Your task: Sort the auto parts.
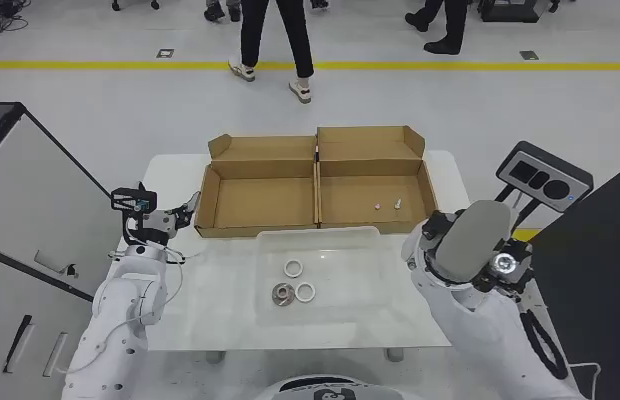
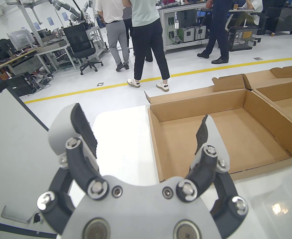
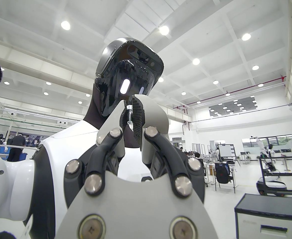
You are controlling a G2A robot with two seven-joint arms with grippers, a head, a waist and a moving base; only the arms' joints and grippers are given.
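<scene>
At 12 o'clock on the table point(image 1: 215, 300) I see two cardboard boxes: the left box point(image 1: 260, 200) is bare, and the right box point(image 1: 360, 190) holds two small parts point(image 1: 397, 201). At 6 o'clock a clear tray point(image 1: 360, 236) carries two white rings point(image 1: 293, 267) and a metal flange point(image 1: 281, 294). My left gripper point(image 2: 140, 111) hangs spread apart at 9 o'clock. My right gripper point(image 3: 130, 103) is clamped on a threaded bolt point(image 3: 129, 115) and aimed at the ceiling, with the bolt's long axis along the fingers
</scene>
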